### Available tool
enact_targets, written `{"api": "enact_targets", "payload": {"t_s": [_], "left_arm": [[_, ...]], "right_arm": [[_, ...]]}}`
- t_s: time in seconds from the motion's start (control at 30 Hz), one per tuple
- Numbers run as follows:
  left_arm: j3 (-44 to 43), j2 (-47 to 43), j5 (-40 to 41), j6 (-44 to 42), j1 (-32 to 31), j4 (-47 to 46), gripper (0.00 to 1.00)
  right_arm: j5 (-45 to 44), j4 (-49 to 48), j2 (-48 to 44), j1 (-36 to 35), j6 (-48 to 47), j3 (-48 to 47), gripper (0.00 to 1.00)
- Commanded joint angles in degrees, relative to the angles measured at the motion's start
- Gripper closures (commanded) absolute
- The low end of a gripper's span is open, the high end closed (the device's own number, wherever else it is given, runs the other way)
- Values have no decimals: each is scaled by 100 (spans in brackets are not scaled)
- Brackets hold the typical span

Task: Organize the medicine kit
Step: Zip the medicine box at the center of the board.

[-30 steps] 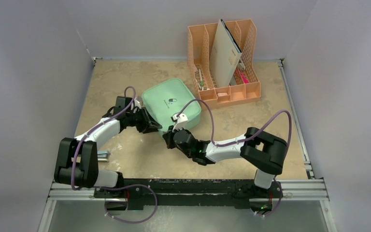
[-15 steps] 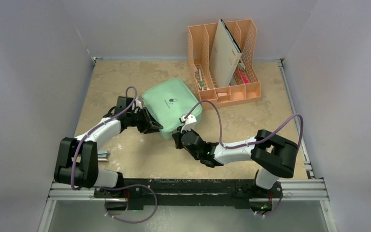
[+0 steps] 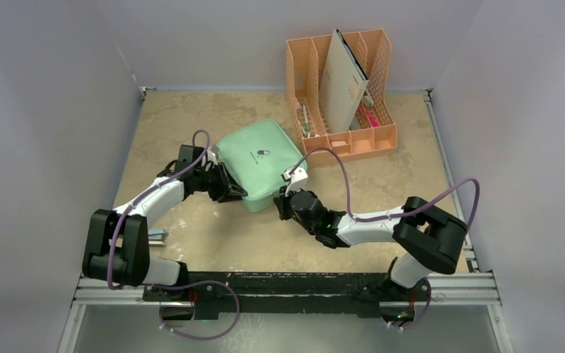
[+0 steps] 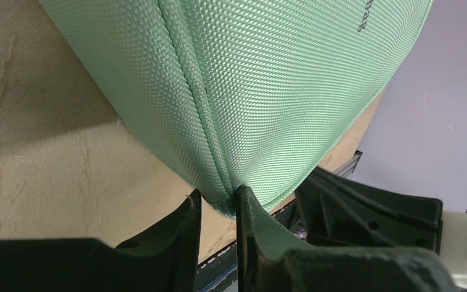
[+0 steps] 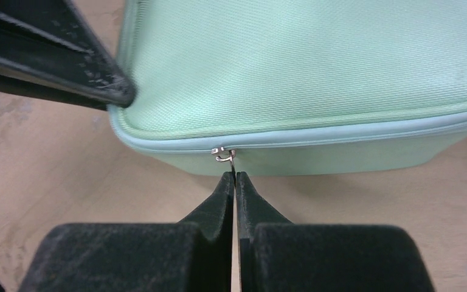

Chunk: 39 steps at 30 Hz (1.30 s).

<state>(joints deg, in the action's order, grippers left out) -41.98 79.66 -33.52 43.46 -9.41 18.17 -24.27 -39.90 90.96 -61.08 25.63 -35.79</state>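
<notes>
Medicine kit [image 3: 259, 165] mint-green, woven; organizer [image 3: 382, 137] peach-orange; tabletop [image 3: 184, 118] beige.

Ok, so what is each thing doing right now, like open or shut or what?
medicine kit: lid down, lying flat.
left gripper: clamped on the kit's corner seam.
right gripper: shut on the zipper pull.
file organizer: standing upright.
folder: standing inside the organizer, leaning.

You have the medicine kit [image 3: 259, 163] on the counter [image 3: 382, 220], the file organizer [image 3: 353, 141] behind it to the right, the left gripper [image 3: 237, 193] at its left corner, the right gripper [image 3: 283, 202] at its near edge.
</notes>
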Motion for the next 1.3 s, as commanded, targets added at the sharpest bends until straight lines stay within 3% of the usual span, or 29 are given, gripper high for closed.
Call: {"api": "enact_targets", "payload": {"t_s": [0.0,0.17,0.4,0.6,0.8,1.1,1.27], "left_arm": [[-103,-50,723,-595,62,510,92],[-94,-90,542,-512,62,411,92],[-54,-84,314,-444,62,335,91],[-64,-153,240,-369,62,313,91],[-108,-186,246,-438,62,440,91],[-118,-292,227,-418,62,442,91],[-95,-268,158,-341,64,370,91]], "right_arm": [[-8,465,-314,441,-581,187,100],[848,-324,-231,528,-990,385,100],[1282,-1077,-41,531,-1165,550,68],[1405,-1790,219,535,-1521,583,56],[821,-2152,207,535,-1707,669,53],[974,-2196,349,524,-1827,326,52],[874,-2480,561,518,-1463,264,58]]}}
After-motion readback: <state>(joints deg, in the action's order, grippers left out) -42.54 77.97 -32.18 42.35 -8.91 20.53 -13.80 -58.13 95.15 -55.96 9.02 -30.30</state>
